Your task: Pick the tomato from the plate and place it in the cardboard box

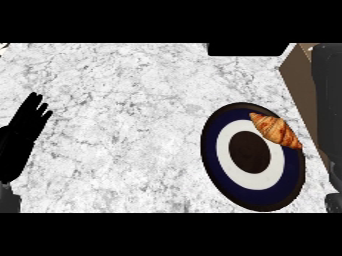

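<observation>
Tomato: none shows anywhere; the plate (252, 156) near the desk's right edge carries only a croissant (276, 131), lying on its upper right rim.
Cardboard box: a brown slanted wall (301, 82) shows at the desk's far right corner, just beyond the plate; its opening is hidden behind the right forearm (340, 105).
Right hand: I cannot tell its state; only the grey forearm shows along the right edge, over the box, and the hand itself is not in view.
Left hand: (22, 130) at the desk's left edge, fingers straight and up, resting, holding nothing.
Risk, tomato unseen: it may be in the hidden hand or already in the box; neither can be checked from here.
Risk, croissant: the forearm passes close above the plate's right side; a low sweep back could knock the croissant off the rim.
Risk, box: a release made without sight of the opening could land on the wall or the desk (130, 100).
</observation>
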You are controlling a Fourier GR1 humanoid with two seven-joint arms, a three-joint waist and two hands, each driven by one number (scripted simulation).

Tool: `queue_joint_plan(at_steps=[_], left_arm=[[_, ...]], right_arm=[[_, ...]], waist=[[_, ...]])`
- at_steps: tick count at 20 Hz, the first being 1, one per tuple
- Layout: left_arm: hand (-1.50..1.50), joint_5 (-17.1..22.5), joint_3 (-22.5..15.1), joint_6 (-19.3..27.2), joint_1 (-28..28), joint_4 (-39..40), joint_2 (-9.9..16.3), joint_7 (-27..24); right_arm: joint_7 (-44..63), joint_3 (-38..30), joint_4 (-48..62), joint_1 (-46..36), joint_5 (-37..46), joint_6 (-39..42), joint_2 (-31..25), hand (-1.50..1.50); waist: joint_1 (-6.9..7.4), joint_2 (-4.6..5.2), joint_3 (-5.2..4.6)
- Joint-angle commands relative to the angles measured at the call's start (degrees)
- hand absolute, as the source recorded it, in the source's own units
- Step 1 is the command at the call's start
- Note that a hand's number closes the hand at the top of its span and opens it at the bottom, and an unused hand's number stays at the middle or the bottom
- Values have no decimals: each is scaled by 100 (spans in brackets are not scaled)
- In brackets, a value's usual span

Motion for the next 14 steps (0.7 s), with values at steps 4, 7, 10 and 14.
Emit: queue_joint_plan(at_steps=[4, 7, 10, 14], left_arm=[[0, 47, -21, -66, -50, -27, 3, 157], [0, -51, -54, -40, 41, 68, -101, -30], [0, -233, -170, -29, 309, -39, -268, -397], [0, 98, 20, -57, -85, -174, 14, 379]], right_arm=[[-522, -276, 174, 311, -349, 188, -705, 150], [-873, -287, 101, 831, -452, -421, -780, 150], [-1102, -346, 734, 899, -443, -1060, -868, 150], [-1297, -470, 1453, 812, -557, -1567, -943, 150]], waist=[[-3, 4, 2], [-12, 6, 1], [28, 12, 1], [55, 17, 3]])
